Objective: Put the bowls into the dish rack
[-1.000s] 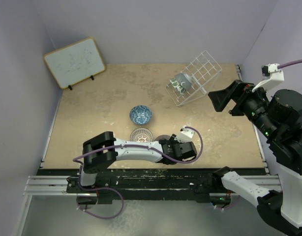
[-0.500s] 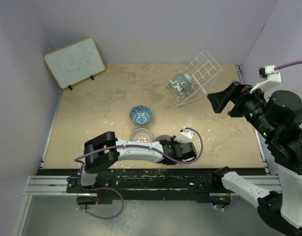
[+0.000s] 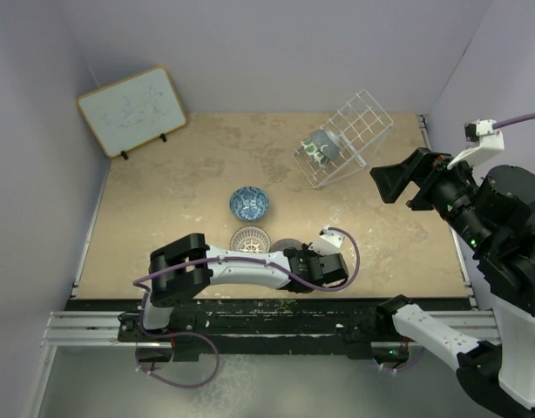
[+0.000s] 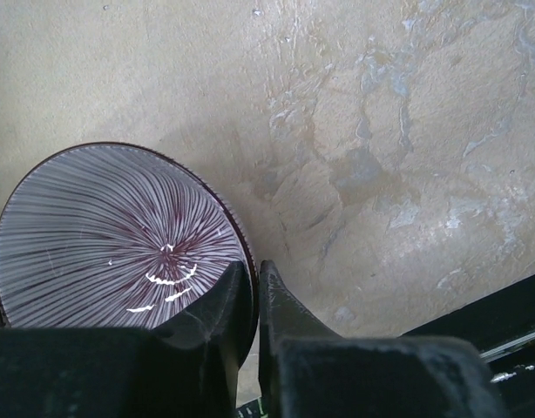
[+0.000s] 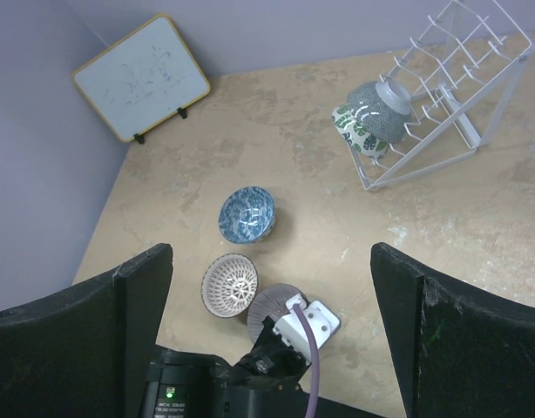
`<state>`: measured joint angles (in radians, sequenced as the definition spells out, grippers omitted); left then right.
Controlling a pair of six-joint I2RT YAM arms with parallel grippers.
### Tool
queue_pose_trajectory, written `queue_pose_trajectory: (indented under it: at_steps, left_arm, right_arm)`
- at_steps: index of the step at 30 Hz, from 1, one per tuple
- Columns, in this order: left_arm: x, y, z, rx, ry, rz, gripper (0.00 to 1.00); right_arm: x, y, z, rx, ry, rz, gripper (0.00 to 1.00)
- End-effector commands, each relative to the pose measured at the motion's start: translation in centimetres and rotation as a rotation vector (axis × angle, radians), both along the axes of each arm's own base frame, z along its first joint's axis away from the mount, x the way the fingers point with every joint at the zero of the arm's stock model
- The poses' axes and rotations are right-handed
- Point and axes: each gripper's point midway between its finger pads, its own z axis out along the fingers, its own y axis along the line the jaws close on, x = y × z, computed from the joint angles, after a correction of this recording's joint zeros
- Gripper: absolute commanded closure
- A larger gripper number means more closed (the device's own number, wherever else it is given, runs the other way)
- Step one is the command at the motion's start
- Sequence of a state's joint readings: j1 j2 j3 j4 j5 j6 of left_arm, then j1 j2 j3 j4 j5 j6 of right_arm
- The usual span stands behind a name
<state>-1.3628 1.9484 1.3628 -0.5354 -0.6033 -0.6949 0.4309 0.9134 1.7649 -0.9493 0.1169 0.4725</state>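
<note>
- The pinkish-purple bowl [image 4: 111, 235] stands on the table [image 3: 163, 218], close to its near edge. The left gripper [image 4: 254, 274] holds it by the rim, with one finger inside the bowl, the other outside, and only a narrow gap between them.
- The brown-white lattice bowl [image 3: 250, 239] stands upright just beside it, on its left. I cannot tell if the two rims touch.
- The blue bowl [image 3: 249, 203] stands further back, near the lattice bowl but apart from it.
- The dish rack [image 3: 350, 131] sits tilted at the far right part of the table. The pale grey-white bowl [image 5: 378, 106] and the green-and-white bowl [image 5: 353, 131] lie on their sides in its lower left end, pressed one against the other, and the other openings hold nothing.
- The right gripper [image 5: 270, 254] hangs in the air above the right side of the table, near the rack. Its fingers [image 5: 119, 305] are spread wide and hold nothing.
- A wood-framed whiteboard [image 3: 132, 111] leans in the far left corner, well apart from all bowls.
- Between the pinkish-purple bowl and the rack there is only bare table. The blue bowl and the lattice bowl are to the left of this way.
- On the right of the held bowl the surface is bare up to the table edge. The purple walls [image 3: 250, 52] close the table on the left, the far side and the right.
</note>
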Motion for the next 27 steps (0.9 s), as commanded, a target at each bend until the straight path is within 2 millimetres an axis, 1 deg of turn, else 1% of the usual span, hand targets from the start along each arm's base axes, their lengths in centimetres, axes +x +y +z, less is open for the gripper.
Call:
queue_pose_trajectory:
  at_steps: [1,2,4,6,8,11,14,16,19,22,23,25,27]
  left_arm:
    - [0.0,-0.5,0.8,-0.011,-0.012,-0.007,0.92]
    - [-0.1,-0.6,0.9,-0.015,-0.011,-0.014,1.0]
    - [0.0,-1.1,1.6,-0.025,-0.021,-0.031,1.0]
    - [0.3,-2.0,3.1,-0.045,-0.041,-0.057,1.0]
    - [0.9,-3.2,5.5,-0.079,-0.078,-0.081,1.0]
    - [2.5,-4.9,9.2,-0.156,-0.132,-0.079,1.0]
    - [4.1,-6.4,12.9,-0.316,-0.15,-0.072,1.0]
    - [5.3,-7.0,15.0,-0.458,-0.126,-0.055,1.0]
    - [7.9,-7.6,17.9,-0.687,-0.073,-0.04,1.0]
    - [10.3,-7.9,21.7,-0.888,-0.063,-0.062,1.0]
    - [11.3,-8.0,23.4,-0.958,-0.07,-0.076,1.0]
    - [12.1,-8.3,25.9,-1.067,-0.071,-0.124,1.0]
    - [12.7,-8.3,27.9,-1.166,-0.056,-0.163,1.0]
  right_arm:
    - [0.0,-0.4,1.3,0.026,-0.048,-0.02,0.03]
    - [-0.1,-0.4,1.3,0.026,-0.049,-0.019,0.03]
    - [-0.1,-0.4,1.4,0.027,-0.05,-0.022,0.03]
    - [-0.1,-0.5,1.5,0.028,-0.052,-0.025,0.03]
    - [-0.2,-0.5,1.6,0.029,-0.054,-0.026,0.04]
    - [-0.2,-0.6,1.7,0.032,-0.056,-0.03,0.04]
    - [-0.4,-0.8,2.0,0.037,-0.063,-0.034,0.04]
    - [-0.6,-1.0,2.5,0.039,-0.073,-0.041,0.04]
    - [-0.8,-1.2,3.2,0.041,-0.086,-0.044,0.05]
    - [-0.8,-1.0,3.7,0.033,-0.094,-0.03,0.05]
    - [-0.8,-0.9,3.8,0.03,-0.096,-0.025,0.05]
    - [-0.7,-0.9,4.1,0.023,-0.097,-0.025,0.05]
    - [-0.7,-1.0,4.3,0.018,-0.103,-0.026,0.05]
